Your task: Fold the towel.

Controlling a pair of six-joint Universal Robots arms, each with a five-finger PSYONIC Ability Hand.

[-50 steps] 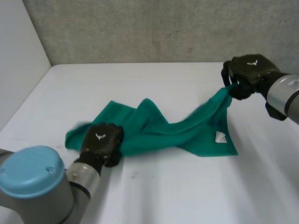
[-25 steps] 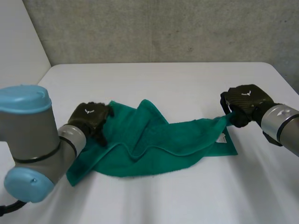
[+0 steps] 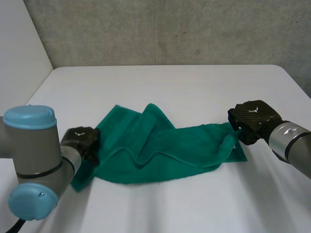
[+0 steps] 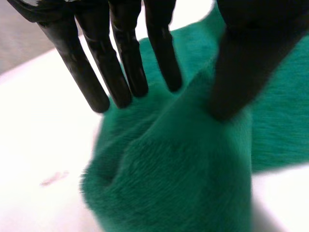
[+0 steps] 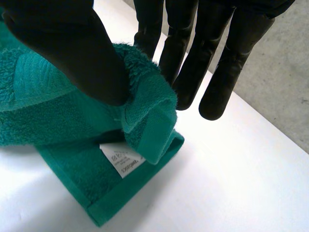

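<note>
A green towel [image 3: 160, 150] lies rumpled across the middle of the white table [image 3: 170, 82]. My left hand [image 3: 80, 139] is at the towel's left edge. In the left wrist view its fingers [image 4: 120, 63] are straight and spread over the towel [image 4: 183, 183]. The thumb touches a raised fold that stands between it and the fingers. My right hand [image 3: 252, 120] is low at the towel's right end. There its thumb [image 5: 72, 43] pinches a rolled corner of the towel [image 5: 48, 96] against the fingers. A white label [image 5: 123, 162] lies on the layer below that corner.
A grey wall runs behind the table's far edge. Bare table surface lies beyond the towel and in front of it. The left arm's big joint [image 3: 29, 165] stands close to the towel's near-left corner.
The left hand let go of the towel's near-left part, swung to its far-left edge, then came back nearer along that edge. The right hand sank toward the table, still holding its corner.
</note>
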